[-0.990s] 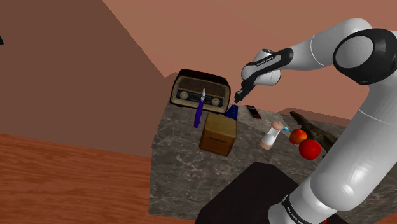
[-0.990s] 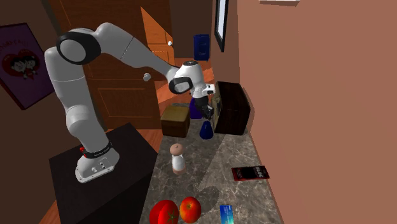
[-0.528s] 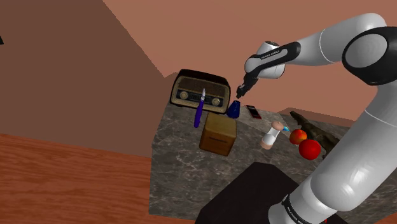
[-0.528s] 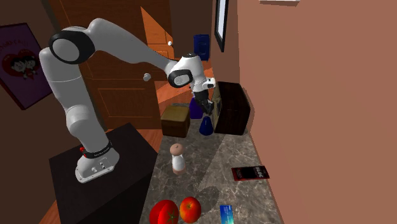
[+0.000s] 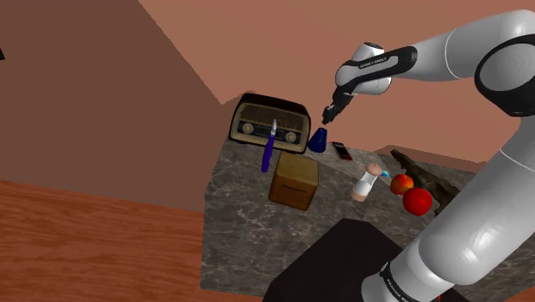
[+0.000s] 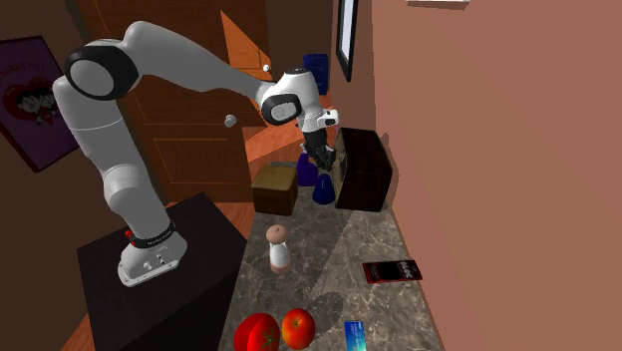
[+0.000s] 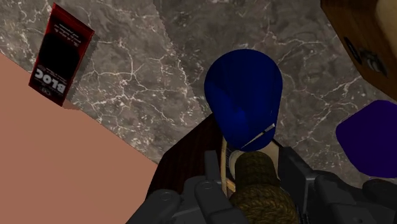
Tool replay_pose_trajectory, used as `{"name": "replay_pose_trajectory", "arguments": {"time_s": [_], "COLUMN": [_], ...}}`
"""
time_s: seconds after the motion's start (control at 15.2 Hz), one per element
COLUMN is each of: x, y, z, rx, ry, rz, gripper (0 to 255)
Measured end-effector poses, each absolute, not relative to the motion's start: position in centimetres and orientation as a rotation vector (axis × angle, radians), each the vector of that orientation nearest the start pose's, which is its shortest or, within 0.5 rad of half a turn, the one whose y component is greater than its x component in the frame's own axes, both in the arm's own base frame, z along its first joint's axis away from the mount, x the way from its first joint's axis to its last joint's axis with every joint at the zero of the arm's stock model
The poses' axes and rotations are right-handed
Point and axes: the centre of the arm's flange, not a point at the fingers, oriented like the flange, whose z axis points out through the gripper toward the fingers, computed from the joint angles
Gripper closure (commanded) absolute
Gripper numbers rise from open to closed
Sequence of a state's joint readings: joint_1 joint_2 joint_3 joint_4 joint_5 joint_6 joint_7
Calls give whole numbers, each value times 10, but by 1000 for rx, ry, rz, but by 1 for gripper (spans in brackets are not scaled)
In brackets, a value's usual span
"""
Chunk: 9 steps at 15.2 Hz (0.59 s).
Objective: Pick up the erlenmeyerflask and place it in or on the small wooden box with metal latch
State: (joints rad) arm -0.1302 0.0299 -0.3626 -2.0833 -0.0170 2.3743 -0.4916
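One blue flask point(image 7: 243, 102) hangs above the marble counter point(image 5: 249, 223), its cord-wrapped neck pinched between the two fingers of the black gripper point(image 7: 253, 167); it is just in front of the one radio point(image 5: 270, 123) and near the one brown box point(image 5: 294, 181). The counter also holds two red fruits point(image 5: 417, 201), one shaker point(image 5: 367, 182), one red-and-black packet point(image 7: 62, 56) and one flat purple object point(image 5: 268, 153). The fingers hide most of the flask's neck; the wrist view cuts off the box; a dark object point(image 5: 422, 172) behind the fruits is hard to make out.

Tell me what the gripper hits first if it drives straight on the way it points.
The blue flask, clasped in the gripper, sits right in that line; past it the marble countertop seems next, though depth is unclear.
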Motion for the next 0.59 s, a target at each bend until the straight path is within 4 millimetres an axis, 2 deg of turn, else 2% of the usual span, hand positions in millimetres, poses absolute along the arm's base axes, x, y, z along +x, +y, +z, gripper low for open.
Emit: {"name": "replay_pose_trajectory", "arguments": {"time_s": [0.59], "x": [509], "y": [-272], "z": [486], "rx": [-3267], "ry": [-18], "rz": [-362], "gripper": [255]}}
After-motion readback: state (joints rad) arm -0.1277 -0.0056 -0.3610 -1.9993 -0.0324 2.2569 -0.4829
